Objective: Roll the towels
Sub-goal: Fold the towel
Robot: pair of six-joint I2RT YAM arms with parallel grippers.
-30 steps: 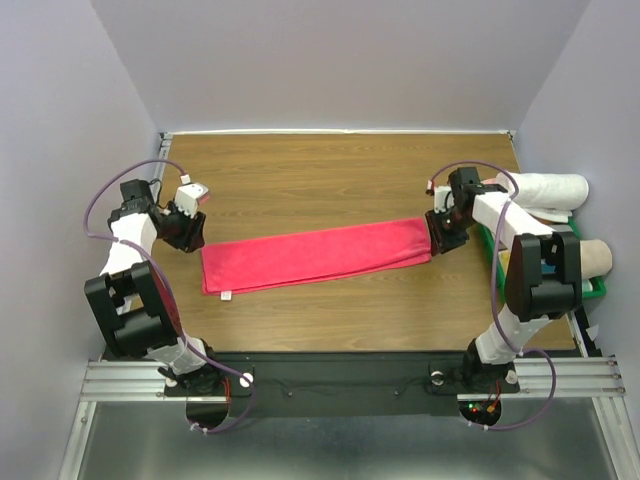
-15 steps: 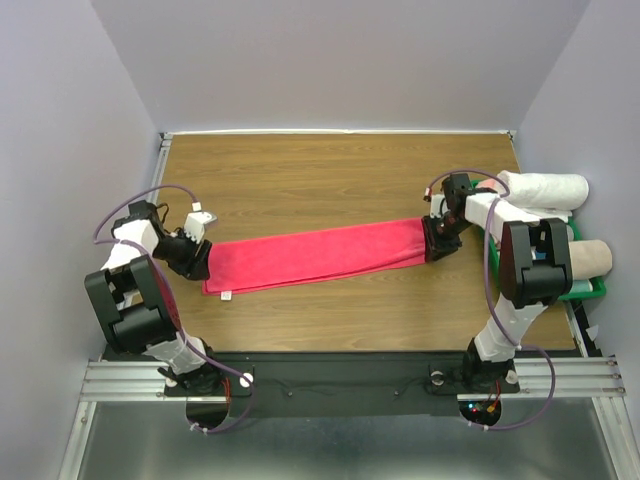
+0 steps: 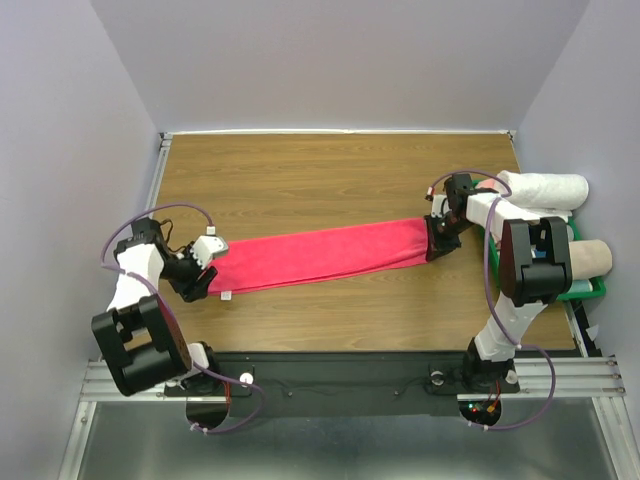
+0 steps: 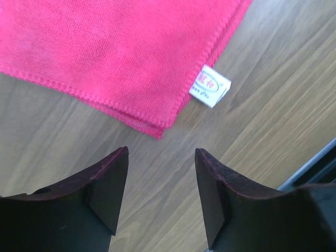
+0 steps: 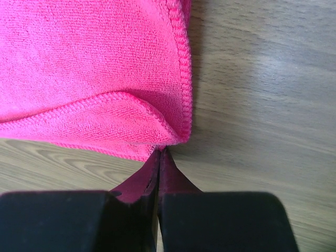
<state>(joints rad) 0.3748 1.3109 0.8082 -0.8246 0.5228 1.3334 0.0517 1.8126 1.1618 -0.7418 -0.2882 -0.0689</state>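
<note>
Two grippers sit at opposite ends of one pinkish-red towel (image 3: 320,255). It lies folded into a long, narrow strip across the middle of the wooden table (image 3: 330,170), slanting from near left to farther right.

The left gripper (image 4: 160,181) hangs low over the bare wood at the towel's left end. Its two dark fingers (image 4: 107,189) stand apart with nothing between them. The towel's corner and its small white tag (image 4: 210,86) lie just ahead of the tips, untouched.

The right gripper (image 5: 159,157) has its fingers pressed together. Their tips meet right at the hem of the towel's right corner, where the top layer bulges up in a small curl. Whether any cloth is caught between them cannot be told.

Beyond the right arm, a white rolled towel (image 3: 545,188) and a tan rolled towel (image 3: 592,258) rest at a green bin (image 3: 592,290) by the table's right edge.
</note>
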